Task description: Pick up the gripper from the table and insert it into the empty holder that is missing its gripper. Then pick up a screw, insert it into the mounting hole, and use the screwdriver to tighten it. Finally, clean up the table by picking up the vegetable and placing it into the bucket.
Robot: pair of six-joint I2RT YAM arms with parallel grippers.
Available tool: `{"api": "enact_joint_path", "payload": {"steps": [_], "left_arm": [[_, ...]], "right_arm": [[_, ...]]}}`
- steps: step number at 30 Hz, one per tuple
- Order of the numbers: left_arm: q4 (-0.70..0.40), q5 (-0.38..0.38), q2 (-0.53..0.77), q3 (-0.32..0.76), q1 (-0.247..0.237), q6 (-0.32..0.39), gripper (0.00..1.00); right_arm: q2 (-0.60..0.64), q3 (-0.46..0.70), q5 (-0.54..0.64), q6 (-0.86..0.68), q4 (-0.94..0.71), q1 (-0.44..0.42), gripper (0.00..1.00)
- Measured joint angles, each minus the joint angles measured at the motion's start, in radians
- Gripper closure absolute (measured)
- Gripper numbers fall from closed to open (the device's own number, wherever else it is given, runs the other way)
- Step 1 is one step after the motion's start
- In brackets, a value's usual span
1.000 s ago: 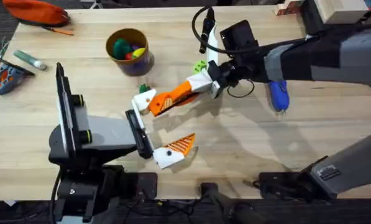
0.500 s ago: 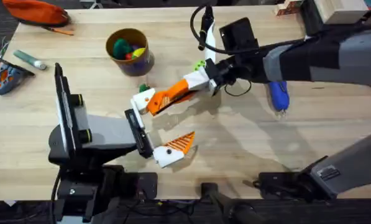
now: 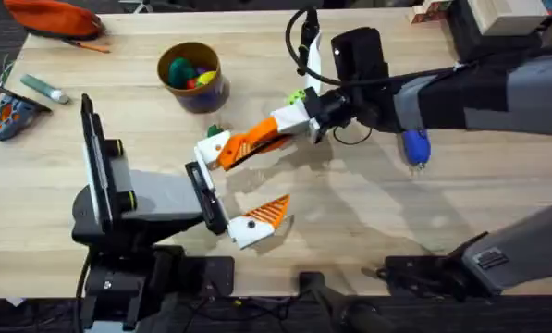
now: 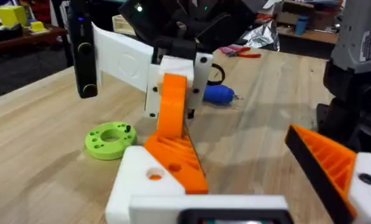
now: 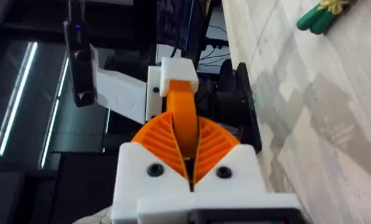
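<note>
The right gripper [image 3: 274,131] pinches the orange gripper [image 3: 248,145], its tip meeting the holder [image 3: 213,148]. The left gripper [image 3: 229,190] is spread, bare table [image 3: 349,213] between its fingers.

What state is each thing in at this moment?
the gripper: clamped in the right gripper, far end at the holder
the holder: meeting the gripper; whether fully seated cannot be told
left gripper: open
the screwdriver: lying on the table
the vegetable: lying on the table
the bucket: upright, toys inside
</note>
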Motion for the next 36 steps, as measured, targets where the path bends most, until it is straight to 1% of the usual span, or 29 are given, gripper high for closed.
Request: {"api": "enact_joint_path", "payload": {"steps": [12, 36], "left_arm": [[0.000, -0.003, 0.000, 0.000, 0.000, -0.005, 0.016], [0.000, -0.005, 0.000, 0.000, 0.000, -0.020, 0.015]], "right_arm": [[0.000, -0.002, 0.037, 0.071, 0.065, 0.021, 0.998], [-0.001, -0.007, 0.065, 0.126, 0.081, 0.025, 0.998]]}}
